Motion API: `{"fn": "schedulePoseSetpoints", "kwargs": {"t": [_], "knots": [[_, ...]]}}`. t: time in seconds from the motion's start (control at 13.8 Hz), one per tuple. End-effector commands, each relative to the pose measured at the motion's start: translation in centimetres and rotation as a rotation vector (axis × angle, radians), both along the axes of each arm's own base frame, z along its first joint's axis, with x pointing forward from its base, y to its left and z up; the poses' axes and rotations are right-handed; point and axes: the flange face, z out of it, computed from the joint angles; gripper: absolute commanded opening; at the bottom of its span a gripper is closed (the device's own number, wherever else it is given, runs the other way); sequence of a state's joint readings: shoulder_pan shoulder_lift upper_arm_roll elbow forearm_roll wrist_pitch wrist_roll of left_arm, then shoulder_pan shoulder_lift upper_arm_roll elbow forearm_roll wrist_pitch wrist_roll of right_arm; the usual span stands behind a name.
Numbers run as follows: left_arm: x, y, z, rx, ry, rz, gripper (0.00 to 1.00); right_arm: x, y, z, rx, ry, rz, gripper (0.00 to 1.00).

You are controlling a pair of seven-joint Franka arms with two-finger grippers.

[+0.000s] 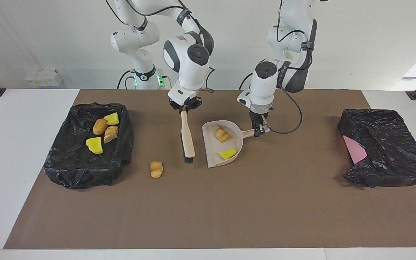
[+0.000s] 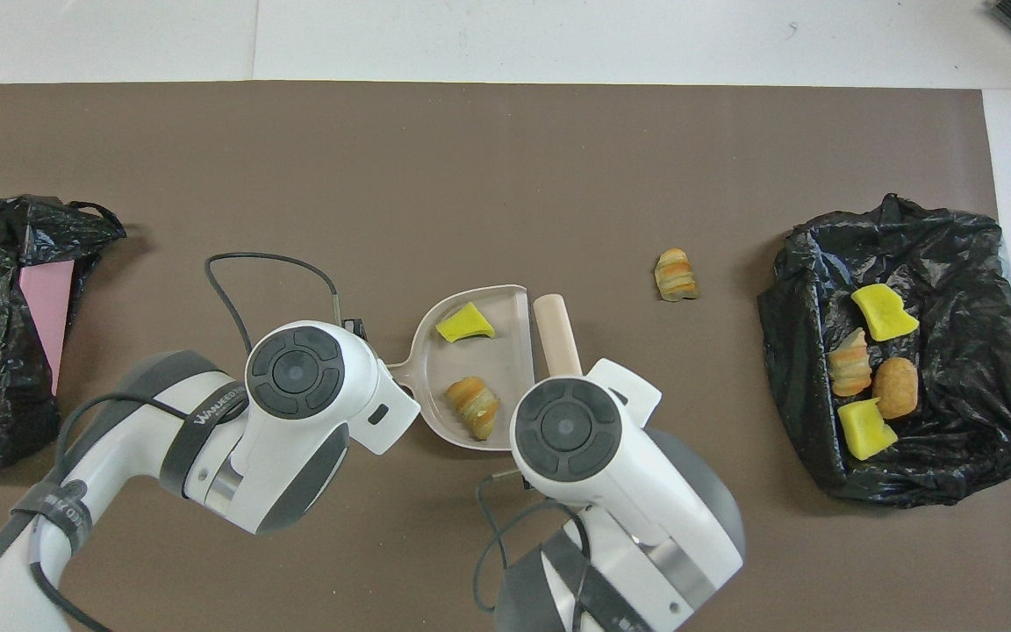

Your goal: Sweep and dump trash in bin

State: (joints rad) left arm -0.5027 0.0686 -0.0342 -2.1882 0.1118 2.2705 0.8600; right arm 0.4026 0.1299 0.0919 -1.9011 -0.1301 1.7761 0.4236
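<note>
My left gripper clamps the dustpan handle; the pan sits mid-mat. My right gripper is closed on the brush handle, the brush hanging bristles-down just beside the pan's open mouth, toward the right arm's end.

Trash, placed from the pan:
- In it: one pastry lump and one yellow chunk, the chunk farther from the robots.
- On the mat: one pastry roll, near the pan's mouth toward the right arm's end, a little farther from the robots.
- In the bin, well apart at the right arm's end: two yellow chunks, two brown lumps.

A second black bag lies at the left arm's end.
</note>
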Motion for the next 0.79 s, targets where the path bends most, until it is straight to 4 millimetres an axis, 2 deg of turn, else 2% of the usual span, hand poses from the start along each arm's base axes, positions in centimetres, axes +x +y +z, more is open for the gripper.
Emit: {"fn": "schedulePoseSetpoints", "kwargs": {"t": [0.0,0.22,0.29,0.43,0.65,0.72], "knots": [[-0.3,0.6,0.2,0.0,-0.011,0.072,0.0,4.9,-4.5,0.1,-0.031,0.004,0.006,0.0],[-0.8,0.2,0.2,0.007,-0.001,0.11,0.0,7.1,-9.3,-1.3,-0.099,0.003,0.025,0.0],[-0.9,0.0,0.3,0.006,-0.003,0.123,0.0,7.2,-9.6,-2.2,-0.1,0.02,0.017,0.0],[-1.2,0.0,0.3,0.017,0.01,0.128,0.0,8.0,-11.8,-3.6,-0.103,0.038,-0.02,0.0],[-2.4,-0.6,0.3,0.059,0.039,0.138,0.0,7.3,-12.0,-5.3,-0.094,0.065,-0.021,0.0],[-2.7,-0.8,0.3,0.066,0.043,0.134,0.0,6.8,-11.1,-5.8,-0.089,0.078,-0.008,0.0]]}}
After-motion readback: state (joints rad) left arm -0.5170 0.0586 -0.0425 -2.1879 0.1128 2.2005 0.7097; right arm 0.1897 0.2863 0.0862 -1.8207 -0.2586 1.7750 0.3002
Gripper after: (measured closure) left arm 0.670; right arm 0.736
